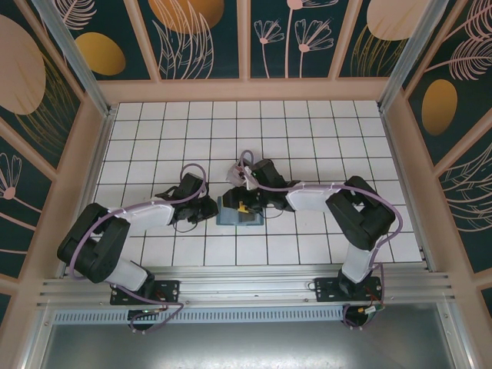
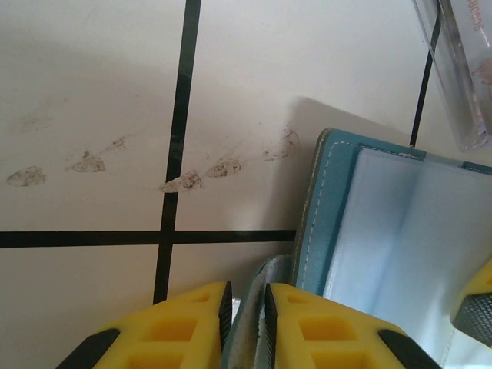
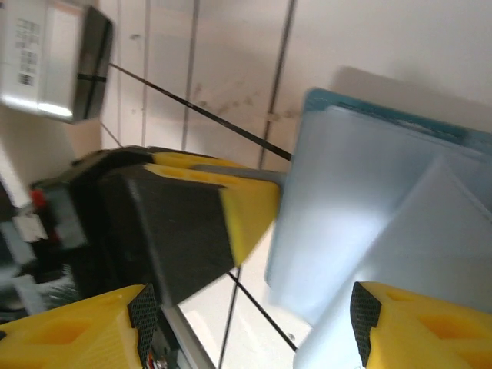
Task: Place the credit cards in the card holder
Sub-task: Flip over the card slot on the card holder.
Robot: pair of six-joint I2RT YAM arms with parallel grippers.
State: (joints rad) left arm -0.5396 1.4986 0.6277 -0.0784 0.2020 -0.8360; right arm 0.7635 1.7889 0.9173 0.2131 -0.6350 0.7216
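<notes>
The left arm (image 1: 146, 215) lies low, elbow folded back by its base, forearm stretched toward the middle of the desk (image 1: 307, 138). The left tool (image 2: 244, 300) is pinched nearly shut on the left edge of the card holder (image 2: 400, 231) — the teal cover sits between its yellow fingers (image 2: 323, 330). The right arm (image 1: 315, 198) bends at a raised elbow and reaches leftward from the other side. The right tool (image 3: 250, 315) hangs over the holder with its jaws spread wide, gripping nothing. The card holder lies open between the two tools — pale blue inside facing up, long axis running roughly left to right across the desk. A clear plastic box (image 2: 461, 69) sits just beyond it.
</notes>
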